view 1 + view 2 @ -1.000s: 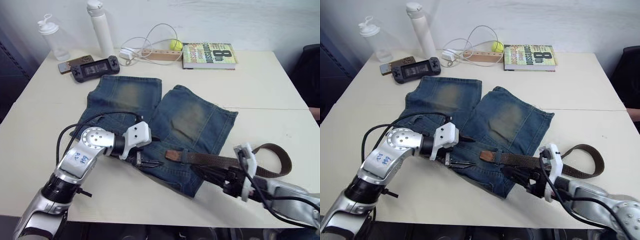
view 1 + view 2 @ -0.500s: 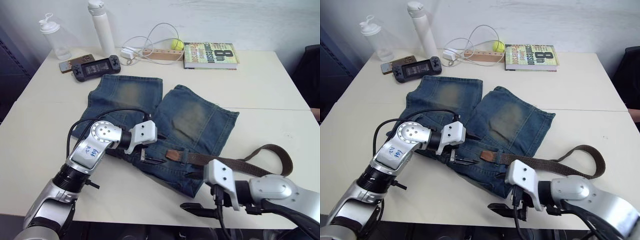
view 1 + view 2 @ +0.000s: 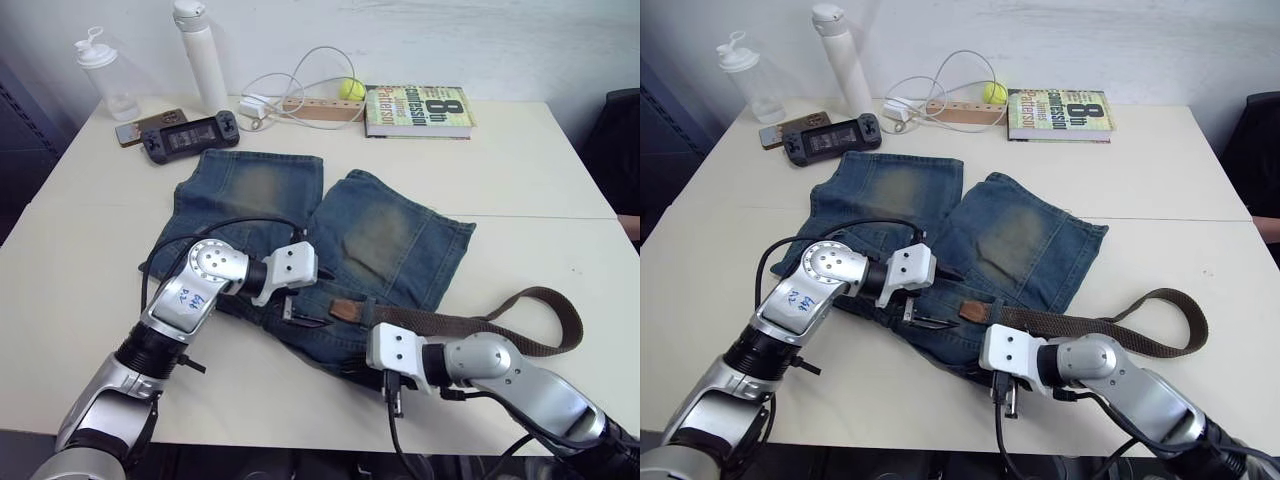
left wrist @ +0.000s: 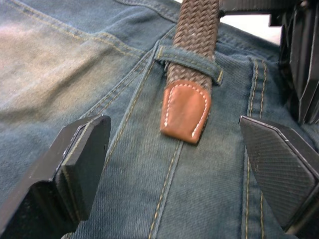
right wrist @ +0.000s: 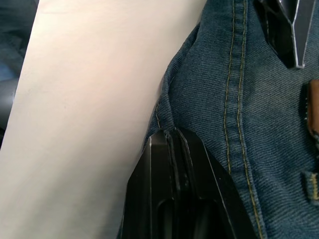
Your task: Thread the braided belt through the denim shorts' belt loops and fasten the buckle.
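Note:
The denim shorts (image 3: pixel 380 235) lie flat on the table, waistband toward me. The braided belt (image 3: pixel 430 320) runs along the waistband and curls back in a loop at the right. It passes under one belt loop (image 4: pixel 192 59), with its tan tip (image 4: pixel 185 112) just past it. My left gripper (image 4: pixel 174 134) stands open, one finger on each side of the tip and touching nothing. My right gripper (image 5: pixel 172 142) is shut on the near edge of the shorts' waistband, seen below the belt (image 3: pixel 355 368). The buckle is hidden.
At the table's far side stand two bottles (image 3: pixel 200 55), a game controller (image 3: pixel 190 135), a phone (image 3: pixel 150 125), a white cable with a power strip (image 3: pixel 300 105), a tennis ball (image 3: pixel 351 90) and a book (image 3: pixel 418 110). The table's front edge runs close under both arms.
My right arm swung from the belt at the right to the shorts' near edge, and its fingers closed there. My left gripper stayed open and edged closer to the belt tip.

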`<state>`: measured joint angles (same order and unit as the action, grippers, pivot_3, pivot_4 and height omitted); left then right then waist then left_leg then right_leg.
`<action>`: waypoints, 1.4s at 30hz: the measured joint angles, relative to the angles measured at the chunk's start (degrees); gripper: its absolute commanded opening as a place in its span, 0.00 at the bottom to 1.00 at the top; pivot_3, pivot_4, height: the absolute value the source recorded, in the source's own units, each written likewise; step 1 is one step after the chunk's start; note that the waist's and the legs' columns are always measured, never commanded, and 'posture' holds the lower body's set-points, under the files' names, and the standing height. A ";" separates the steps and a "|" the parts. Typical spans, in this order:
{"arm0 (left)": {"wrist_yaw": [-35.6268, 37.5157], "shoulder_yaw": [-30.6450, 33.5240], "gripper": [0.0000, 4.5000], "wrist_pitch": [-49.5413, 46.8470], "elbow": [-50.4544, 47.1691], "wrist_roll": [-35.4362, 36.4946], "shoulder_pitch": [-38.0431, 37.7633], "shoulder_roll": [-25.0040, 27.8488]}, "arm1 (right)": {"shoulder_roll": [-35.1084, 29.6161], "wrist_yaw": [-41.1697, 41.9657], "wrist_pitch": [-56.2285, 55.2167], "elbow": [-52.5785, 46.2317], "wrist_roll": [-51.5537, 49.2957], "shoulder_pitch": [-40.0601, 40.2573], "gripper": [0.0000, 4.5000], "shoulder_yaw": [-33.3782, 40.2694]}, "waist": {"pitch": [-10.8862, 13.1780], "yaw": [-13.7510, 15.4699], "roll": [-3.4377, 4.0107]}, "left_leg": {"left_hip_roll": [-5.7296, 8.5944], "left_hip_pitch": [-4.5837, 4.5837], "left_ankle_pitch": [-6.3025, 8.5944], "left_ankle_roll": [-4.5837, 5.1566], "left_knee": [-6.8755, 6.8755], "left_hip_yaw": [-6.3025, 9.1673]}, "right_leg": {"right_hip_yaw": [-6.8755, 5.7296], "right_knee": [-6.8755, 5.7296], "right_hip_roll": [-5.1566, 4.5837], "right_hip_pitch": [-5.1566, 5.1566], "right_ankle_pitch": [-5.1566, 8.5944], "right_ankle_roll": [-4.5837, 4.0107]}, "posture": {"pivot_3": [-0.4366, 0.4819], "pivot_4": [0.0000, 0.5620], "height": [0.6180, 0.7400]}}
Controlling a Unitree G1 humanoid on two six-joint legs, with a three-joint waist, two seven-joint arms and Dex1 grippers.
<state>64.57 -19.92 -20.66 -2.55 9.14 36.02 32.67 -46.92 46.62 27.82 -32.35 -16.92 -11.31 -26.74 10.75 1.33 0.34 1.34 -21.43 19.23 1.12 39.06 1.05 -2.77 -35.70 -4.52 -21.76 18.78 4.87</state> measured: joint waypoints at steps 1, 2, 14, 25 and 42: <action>0.43 0.00 1.00 -0.25 -0.35 0.10 0.00 0.02 | 0.16 0.52 -0.04 0.25 -0.01 0.02 0.01 0.28 | 0.00 0.00 0.00 | 0.00 0.00 0.00 0.00 0.00 0.00 | 0.00 -0.03 0.00 0.00 0.00 0.00 | 0.48 0.27 0.96; 0.64 0.01 1.00 -0.45 -0.76 0.13 -0.03 0.02 | 0.38 0.92 -0.08 0.42 -0.03 0.10 0.01 0.55 | 0.00 -0.01 0.00 | 0.00 0.00 0.00 0.00 0.00 0.00 | 0.00 -0.06 0.00 0.00 0.00 0.00 | 0.48 0.27 0.96; 0.76 0.50 1.00 -1.94 -3.64 0.07 -0.71 0.50 | 2.56 3.98 -0.58 1.25 1.70 0.35 0.57 2.76 | 0.00 -0.02 0.00 | 0.00 0.00 0.00 0.00 0.01 0.00 | 0.00 -0.15 0.00 0.00 0.00 0.00 | 0.48 0.27 0.96; -0.56 -1.63 1.00 -0.35 -0.83 -2.67 -0.48 -2.28 | 2.75 5.18 -6.22 3.72 7.52 1.71 0.02 0.17 | -0.06 -0.02 -0.06 | 0.02 0.24 -0.01 -0.01 0.04 -0.02 | 0.03 -0.10 0.00 0.18 0.00 0.00 | 0.48 0.27 0.96; -1.25 1.39 1.00 -25.02 9.50 5.30 4.55 -8.41 | 6.04 4.06 -5.15 4.72 7.88 2.15 0.02 0.65 | -0.19 -1.11 -0.27 | 0.00 0.29 -0.07 -0.12 0.04 -0.01 | 0.06 -0.30 0.05 0.15 0.00 0.00 | 0.48 0.27 0.96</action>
<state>63.33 -18.54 -45.68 6.95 14.44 40.57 24.26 -40.87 50.68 22.67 -27.63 -9.04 -9.16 -26.09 10.57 0.22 0.07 1.34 -21.14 19.16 1.00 39.11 1.04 -2.71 -35.99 -4.47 -21.61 18.78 4.87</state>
